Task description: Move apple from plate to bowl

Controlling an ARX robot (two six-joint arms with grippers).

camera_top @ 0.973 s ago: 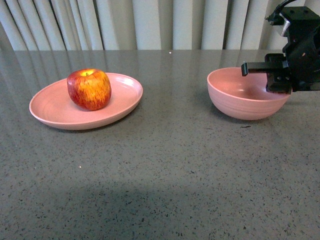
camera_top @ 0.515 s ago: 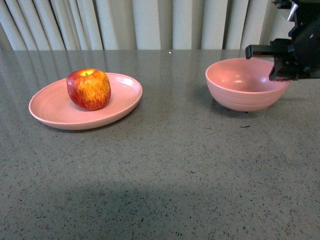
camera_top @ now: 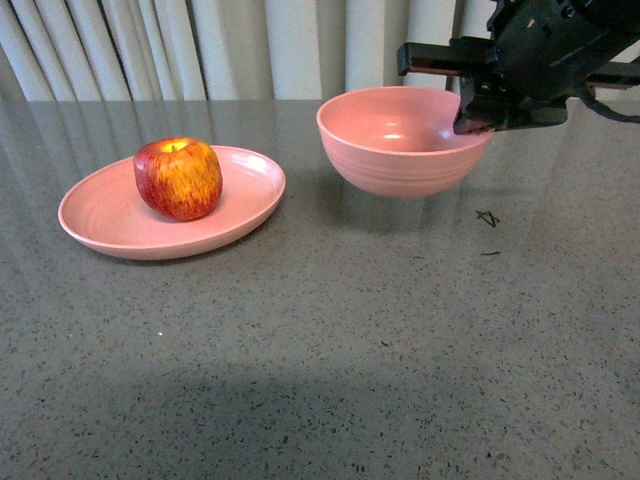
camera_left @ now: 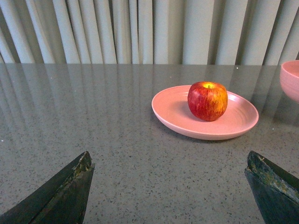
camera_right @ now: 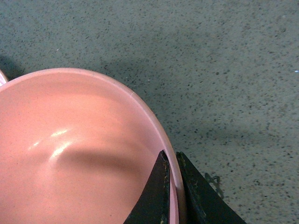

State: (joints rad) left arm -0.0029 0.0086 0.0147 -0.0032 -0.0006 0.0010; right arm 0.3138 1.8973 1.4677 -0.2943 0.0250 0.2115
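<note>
You have before you a grey table point(camera_top: 320, 350), speckled with fine dark and light grains. Behind it a pale curtain point(camera_top: 230, 50) hangs in vertical pleats across the whole width. The far part of the table is glossy and faintly mirrors these pleats. A broad soft shadow point(camera_top: 250, 420) lies on its near part.

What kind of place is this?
Probably a robot practice table, not a kitchen: a speckled grey counter, pale curtains behind it, and an apple on a plate and a bowl held by robot fingers.
</note>
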